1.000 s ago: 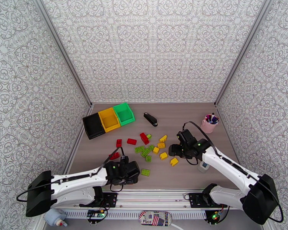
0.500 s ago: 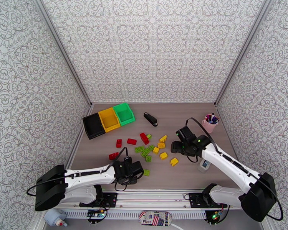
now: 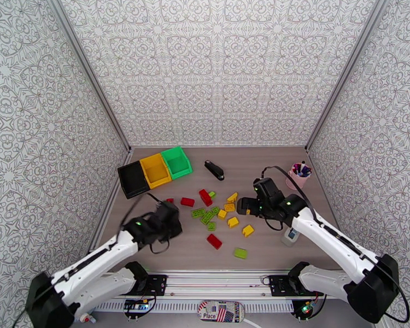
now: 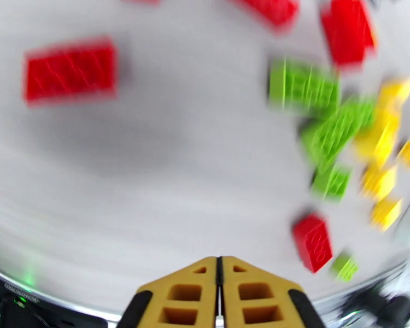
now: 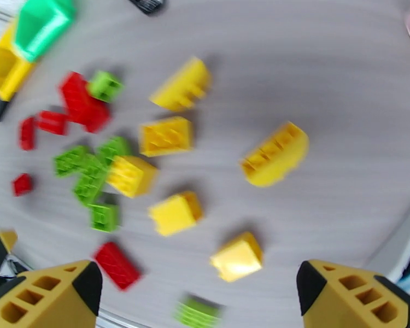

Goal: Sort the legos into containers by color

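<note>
Your left fingers [image 4: 183, 293] are pressed together on nothing over bare desk [image 4: 150, 187]; your right fingers [image 5: 41, 296] gape wide above the yellow legos [image 5: 175, 213] mid-frame — probably lining up a pick.

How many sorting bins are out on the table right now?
3, side by side in a row at the far left of the table: the black bin nearest the arms, the yellow bin in the middle, the green bin farthest back. None seems hidden.
</note>
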